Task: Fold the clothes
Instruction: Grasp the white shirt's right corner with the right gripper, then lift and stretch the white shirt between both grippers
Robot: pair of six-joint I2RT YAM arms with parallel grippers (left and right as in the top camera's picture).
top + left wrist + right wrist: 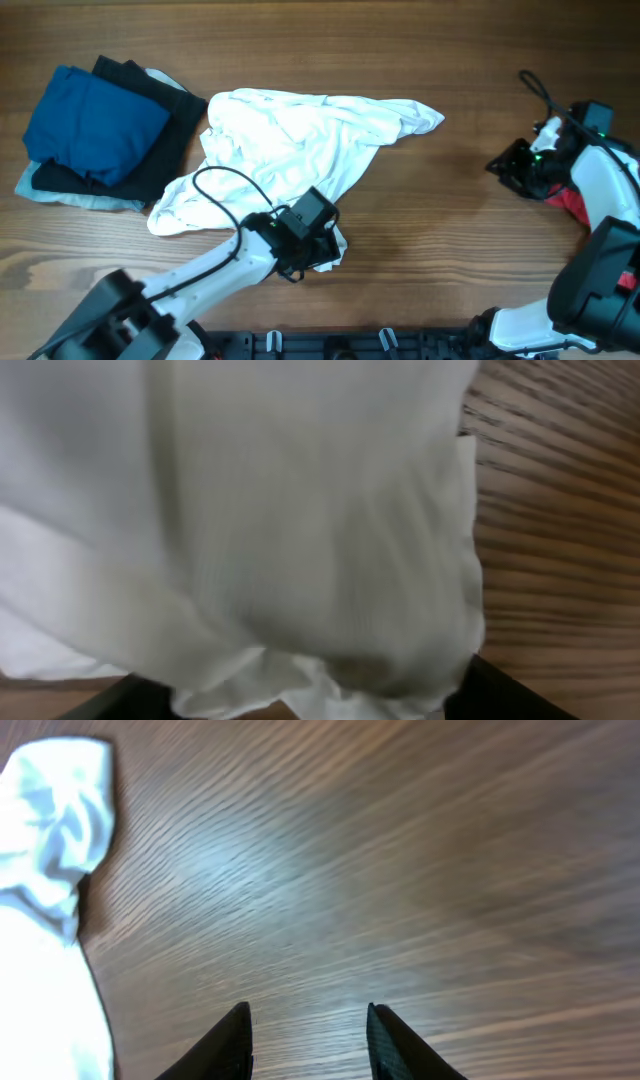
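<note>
The brown wooden bench [450, 270] carries a crumpled white fabric T-shirt [290, 140] at its middle, not yet spread for folding. At far left sits a stack of folded blue and black garments [100, 130], seemingly finished. The left claw [322, 238] meets the shirt's near hem, probably to drag it flat; cloth hides its fingers, so I cannot tell its grip. The right claw [305, 1012] hangs parted and empty over bare wood, moving beside a red cloth [572, 205].

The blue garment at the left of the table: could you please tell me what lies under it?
The blue garment lies on a black garment, with a pale grey piece showing at the stack's bottom edge. Anything else beneath is covered.
</note>
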